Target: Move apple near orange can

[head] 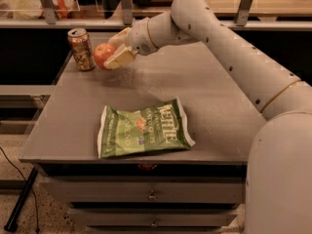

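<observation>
**Apple in claw, upper left, just beside can**

Claw (110, 52) is in the upper left of frame, at the end of my arm (219, 48), which reaches in from the right. It's closed partway on the apple (101, 54). One pale finger lies over the top-right of the fruit, the other under its lower right. Gap between fingers = apple's width, nothing else held.

Apple pokes out of the claw toward the left, so most of its red face shows. It's at the far left part of the table (204, 96), just right of the can (81, 48). No gap shows btwn the two, so they may be touching. Can stands upright. Apple's underside looks abt level w/ the can's base. Can't tell if it rests on the table or hangs just off it.

Handling, my judgement:
- Apple is firm and moderately heavy for its size. Skin is smooth and waxy, so it may slip or roll.
- It's round, so take it across the widest part, fingers on opposite sides, which is approx what I have now.
- A hard squeeze would bruise it, so moderate grip only.
- Once let go it may roll, so set it down flat and gently.
- Can looks light and tall, so a nudge from apple or finger could tip it.

Bag (144, 129) lies flat at lower centre, well apart from the claw.
</observation>
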You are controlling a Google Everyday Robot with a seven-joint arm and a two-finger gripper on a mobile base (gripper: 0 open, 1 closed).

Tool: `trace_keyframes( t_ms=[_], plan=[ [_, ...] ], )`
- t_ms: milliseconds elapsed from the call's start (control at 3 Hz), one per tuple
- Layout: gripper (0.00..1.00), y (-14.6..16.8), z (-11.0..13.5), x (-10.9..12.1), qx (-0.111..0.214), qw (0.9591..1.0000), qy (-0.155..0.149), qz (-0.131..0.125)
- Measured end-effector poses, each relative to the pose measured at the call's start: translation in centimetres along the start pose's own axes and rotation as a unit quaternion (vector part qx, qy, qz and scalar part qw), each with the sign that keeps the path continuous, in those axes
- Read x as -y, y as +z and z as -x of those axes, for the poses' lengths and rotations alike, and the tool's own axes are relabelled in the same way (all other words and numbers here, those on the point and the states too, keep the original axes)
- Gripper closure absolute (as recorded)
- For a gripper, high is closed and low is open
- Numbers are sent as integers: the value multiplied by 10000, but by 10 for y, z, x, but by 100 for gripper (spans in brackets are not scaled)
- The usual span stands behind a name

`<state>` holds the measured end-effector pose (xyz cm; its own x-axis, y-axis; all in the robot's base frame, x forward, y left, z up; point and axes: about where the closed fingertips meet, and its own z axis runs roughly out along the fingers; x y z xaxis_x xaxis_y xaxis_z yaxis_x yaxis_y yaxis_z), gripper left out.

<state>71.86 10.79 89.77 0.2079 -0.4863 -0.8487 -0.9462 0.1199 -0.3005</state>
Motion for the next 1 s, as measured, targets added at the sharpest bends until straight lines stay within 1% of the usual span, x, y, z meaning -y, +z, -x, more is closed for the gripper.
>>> trace_keyframes(
  t_ms=[333, 667, 1000],
  plan=[
    [100, 16, 4, -2, 82, 9999, 5, 107],
    [82, 24, 5, -3, 130, 9997, 63, 181],
    [58, 30, 5, -5, 169, 9995, 112, 234]
  ],
)
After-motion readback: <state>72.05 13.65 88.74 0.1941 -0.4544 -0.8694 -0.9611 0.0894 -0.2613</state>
